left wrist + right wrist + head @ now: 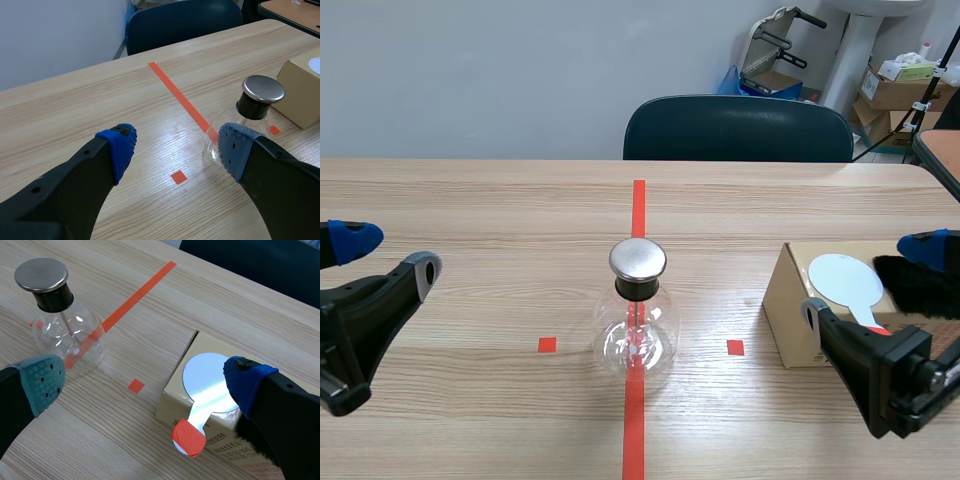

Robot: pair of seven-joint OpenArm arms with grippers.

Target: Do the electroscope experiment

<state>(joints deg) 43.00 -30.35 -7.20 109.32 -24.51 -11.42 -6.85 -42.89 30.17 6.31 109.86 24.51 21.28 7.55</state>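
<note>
The electroscope, a round glass flask [637, 328] with a black neck and a flat metal cap, stands on the red centre tape line. A pale disc paddle [846, 279] with a red-taped handle lies on top of a cardboard box [788, 312] at the right, beside a black furry piece [920, 284]. My left gripper [386, 254] hovers open at the left, well apart from the flask [250, 112]. My right gripper [870, 282] hangs open over the box [169, 405], with the disc paddle [206, 384] under its fingers and the flask [64, 325] ahead of it to the side.
A dark chair [735, 128] stands at the table's far edge. Cardboard boxes and equipment sit on the floor behind it at the right. Another table's corner [940, 155] shows at the far right. Bare wood lies between the left gripper and the flask.
</note>
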